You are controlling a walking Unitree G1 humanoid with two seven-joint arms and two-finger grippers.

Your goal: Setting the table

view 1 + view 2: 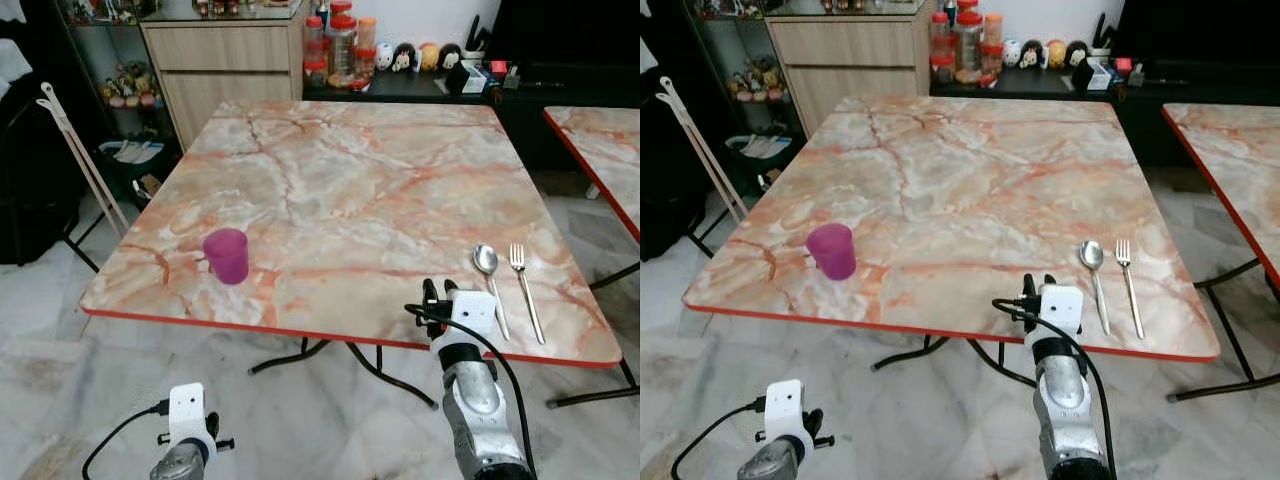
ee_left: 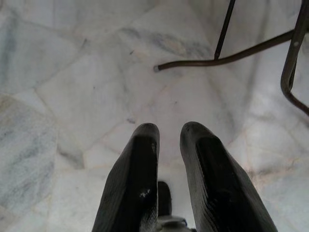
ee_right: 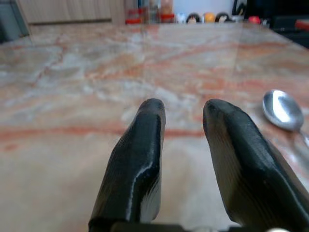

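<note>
Table was the big marble-pattern one with a red edge, taking up most of the head view; a second table of the same pattern sat at 3 o'clock. Cabinet stood behind at 11 o'clock. Purple cup stood upright near the front edge at 9 o'clock, well apart from the cutlery. Spoon and fork lay side by side, just apart, at 4 o'clock near the front-right corner.

Right gripper hovered low over the front edge, just beside the spoon at its 9 o'clock, fingers narrowly parted, nothing held. Left gripper hung idle below table height over the floor, fingers almost closed, empty.

Judgement: cutlery looked placed, the cup did not. Likely next move was bringing the cup across to the setting, which called for a wider opening and a side-on approach.
</note>
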